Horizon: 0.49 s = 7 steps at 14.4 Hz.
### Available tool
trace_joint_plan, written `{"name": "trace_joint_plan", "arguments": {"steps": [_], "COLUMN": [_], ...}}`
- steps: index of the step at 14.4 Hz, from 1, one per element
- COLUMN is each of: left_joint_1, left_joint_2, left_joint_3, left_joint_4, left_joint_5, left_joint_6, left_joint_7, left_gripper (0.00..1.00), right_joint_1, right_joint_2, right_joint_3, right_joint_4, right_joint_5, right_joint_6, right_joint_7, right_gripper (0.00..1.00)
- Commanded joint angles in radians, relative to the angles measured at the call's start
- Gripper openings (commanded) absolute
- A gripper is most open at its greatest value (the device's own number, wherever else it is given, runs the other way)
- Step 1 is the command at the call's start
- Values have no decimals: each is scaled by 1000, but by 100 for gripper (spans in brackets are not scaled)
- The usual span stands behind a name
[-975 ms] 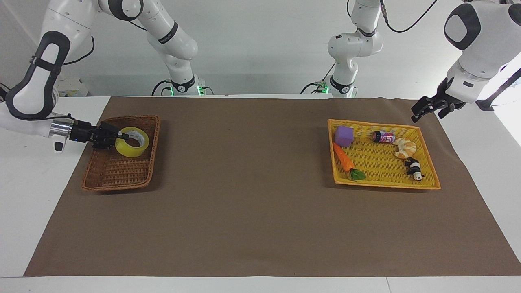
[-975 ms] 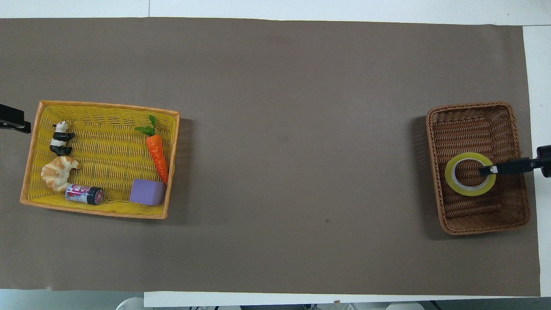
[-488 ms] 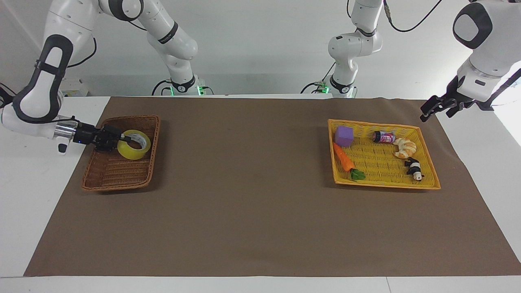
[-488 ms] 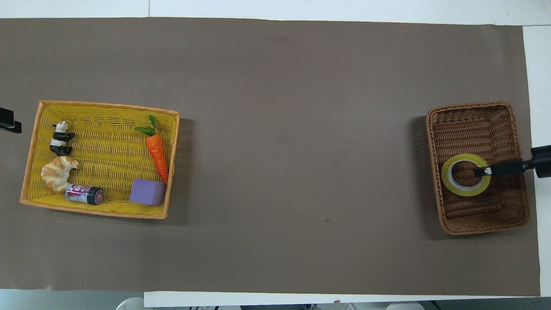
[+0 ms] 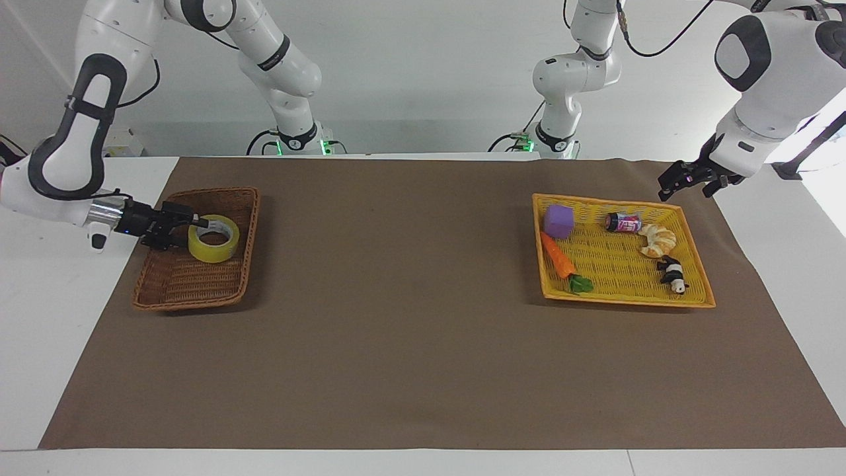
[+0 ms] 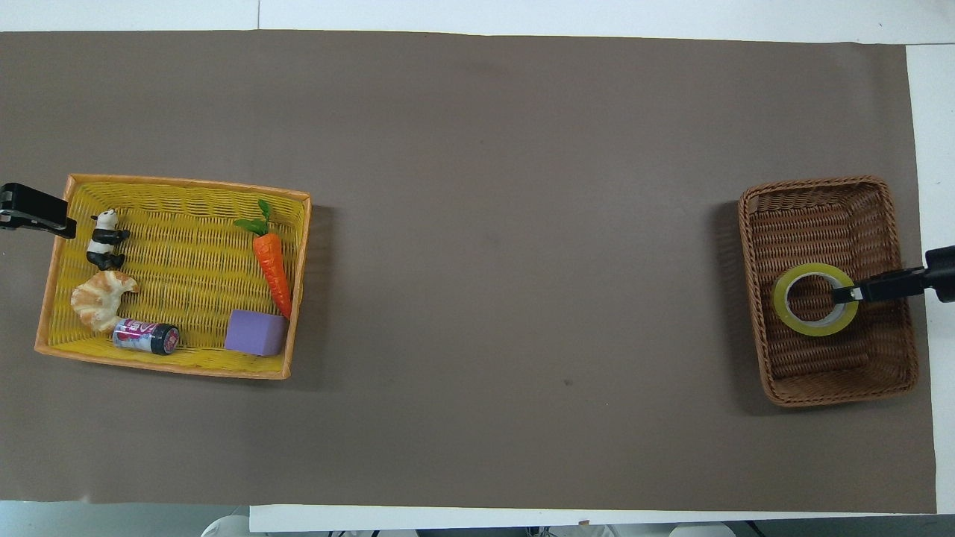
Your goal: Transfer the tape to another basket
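The tape (image 5: 211, 248), a yellow roll with a white core, lies in the brown wicker basket (image 5: 188, 285) at the right arm's end of the table. My right gripper (image 5: 198, 226) reaches in over the basket's outer rim and is open at the roll's wall, one finger inside the core. In the overhead view the tape (image 6: 783, 317) sits in the middle of the basket (image 6: 821, 216) with the right gripper (image 6: 847, 293) on it. My left gripper (image 5: 681, 184) hangs over the yellow tray's outer corner and also shows in the overhead view (image 6: 45, 216), near the panda.
The flat yellow woven tray (image 5: 628, 301) at the left arm's end holds a purple block (image 5: 559, 221), a carrot (image 5: 559, 259), a small can (image 5: 624, 223), a croissant (image 5: 657, 240) and a toy panda (image 5: 672, 273). Brown mat covers the table between tray and basket.
My right gripper shifted the tape a little within the brown basket, toward the table's middle and back. My left gripper drew away from the tray, then came back over its corner.
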Motion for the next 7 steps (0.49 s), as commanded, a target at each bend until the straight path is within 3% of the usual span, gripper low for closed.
{"name": "trace_joint_plan", "arguments": {"steps": [1, 7], "left_joint_1": [12, -25], "left_joint_2": [14, 1], "left_joint_3": [-8, -20], "left_joint_4": [38, 11], "left_joint_5": [-7, -7], "left_joint_6": [-44, 23], "left_joint_7": [41, 39], "left_gripper": [100, 100], "right_joint_1": [56, 208], "right_joint_2": [-121, -254], "right_joint_3": [6, 9], "right_joint_4": [-2, 70], "right_joint_5": [-110, -301], "right_joint_6": [34, 48], "right_joint_7": [37, 290], "right_gripper": [100, 100]}}
